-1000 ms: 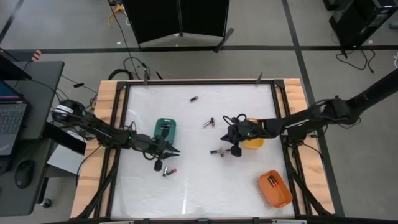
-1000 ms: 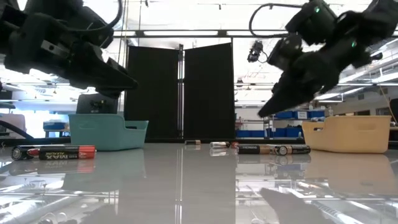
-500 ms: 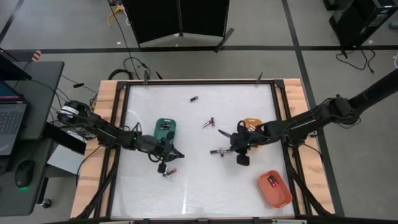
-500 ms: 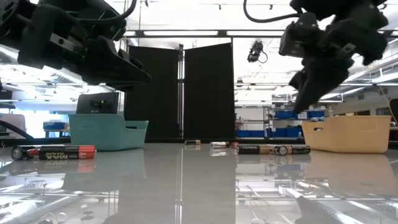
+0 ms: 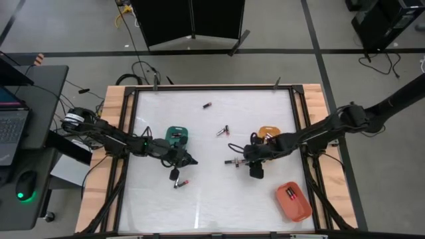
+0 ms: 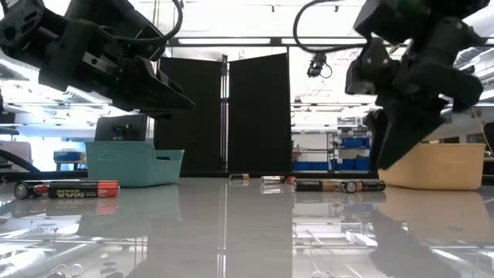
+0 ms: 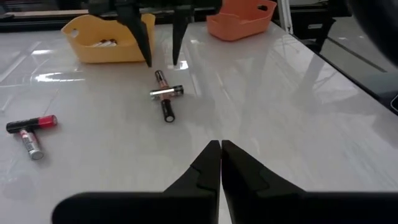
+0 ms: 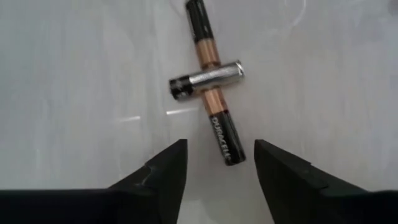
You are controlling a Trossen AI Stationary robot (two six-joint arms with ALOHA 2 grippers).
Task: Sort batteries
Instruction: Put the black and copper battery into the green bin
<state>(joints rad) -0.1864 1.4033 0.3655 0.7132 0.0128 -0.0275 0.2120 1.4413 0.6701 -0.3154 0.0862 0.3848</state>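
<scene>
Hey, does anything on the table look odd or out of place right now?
Yes: just ahead of the open right gripper, a silver battery lies crosswise on top of a black-and-copper battery, forming a cross. Other loose batteries lie flat.

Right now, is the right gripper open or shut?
Open: the right gripper has its fingers spread above two crossed batteries, holding nothing.

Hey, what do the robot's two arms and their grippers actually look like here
Both arms are dark, slim, jointed and nearly black. Each ends in a chunky black wrist block with two tapering dark fingers. The left gripper has wedge-shaped fingers with stepped inner edges. The right gripper has the same wedge-shaped fingers. A thin black cable loops above the right arm in the low view, and a tiny green light shows on the left arm from above.
</scene>
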